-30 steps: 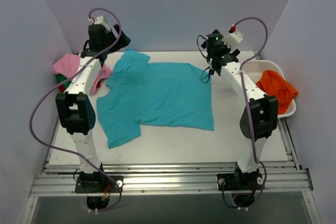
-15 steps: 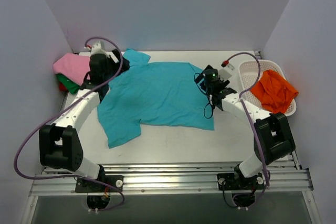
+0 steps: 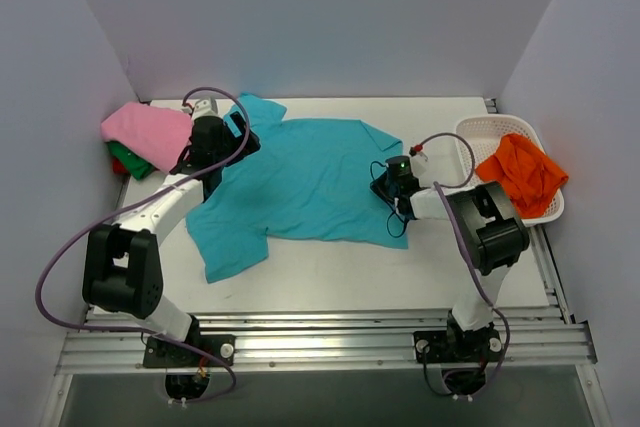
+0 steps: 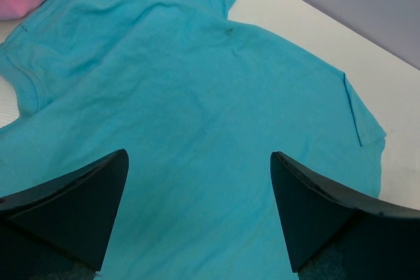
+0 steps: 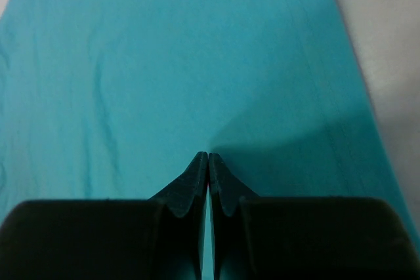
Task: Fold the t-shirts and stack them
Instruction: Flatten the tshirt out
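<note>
The teal t-shirt [image 3: 300, 182] lies spread flat on the white table, with sleeves at the far left and near left. My left gripper [image 3: 232, 137] hovers open over its upper left part, and in the left wrist view [image 4: 197, 155] only teal cloth [image 4: 197, 83] shows between the wide-apart fingers. My right gripper [image 3: 390, 187] is low at the shirt's right side. In the right wrist view [image 5: 208, 155] its fingertips are pressed together on the teal cloth [image 5: 164, 63], pinching it just inside the right edge.
A pink t-shirt [image 3: 150, 132] lies on a green one [image 3: 128, 159] at the far left corner. An orange t-shirt [image 3: 520, 172] hangs over the white lattice basket [image 3: 480, 129] at the right. Walls close in the table on three sides.
Both arms have dropped from a raised pose down toward the shirt. The right gripper moved to the shirt's right edge and went from open to shut. The left gripper stayed open.
</note>
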